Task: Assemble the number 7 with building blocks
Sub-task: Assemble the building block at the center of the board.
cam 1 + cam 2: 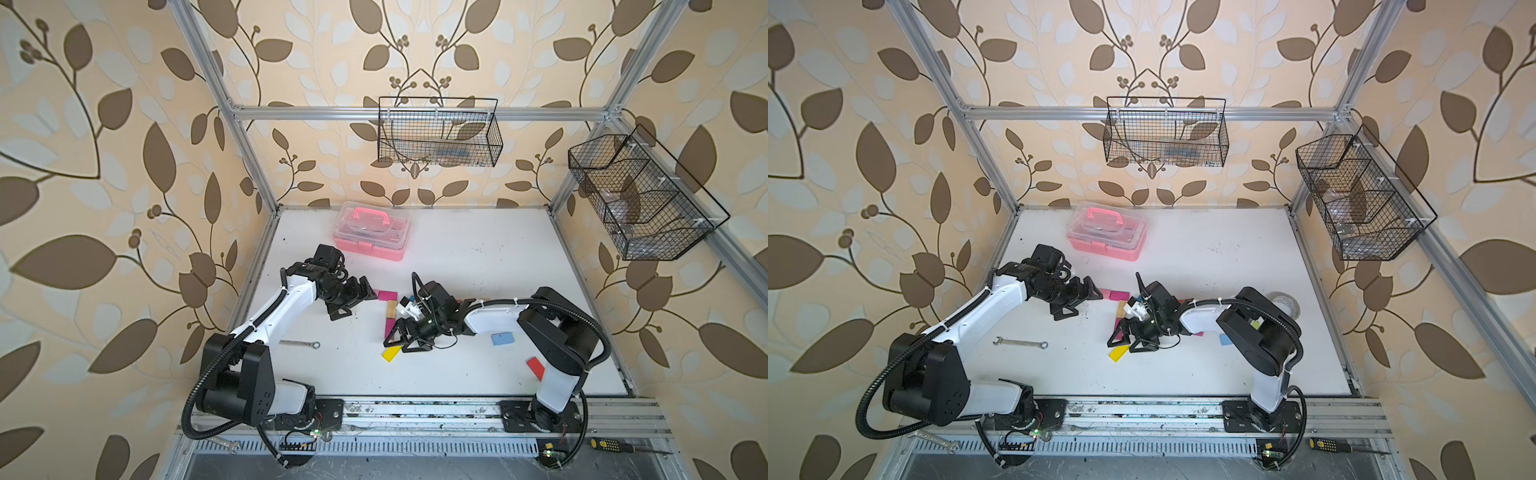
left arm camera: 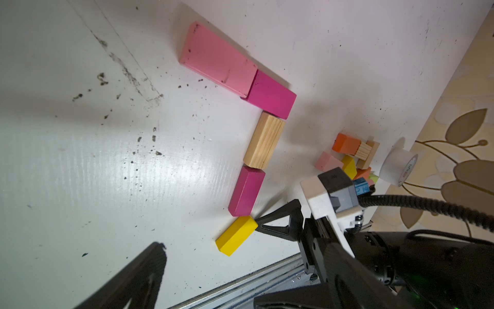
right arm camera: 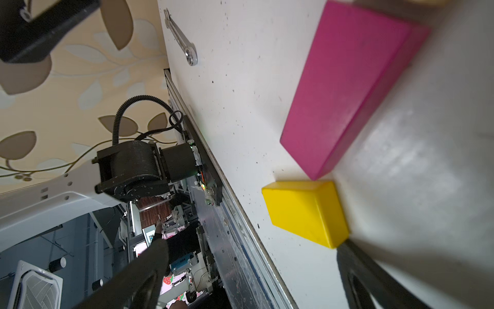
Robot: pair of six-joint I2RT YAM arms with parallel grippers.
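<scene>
7 (image 2: 263, 139) laid out, five blocks. Yellow block (image 2: 236, 238) at stem's near end sits skewed and needs squaring. The right pincer (image 1: 397, 347) is released, fingertip (image 2: 260, 220) touching it; left pincer (image 1: 353, 301) released, empty.

bright, soft shadows, warped edges

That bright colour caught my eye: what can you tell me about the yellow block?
The yellow block is a small, glossy rectangular piece lying flat on the white table. It sits askew at the end of the stem's magenta block, one corner about touching it. One fingertip of the right tool, open, rests against another corner; nothing grips it.
</scene>
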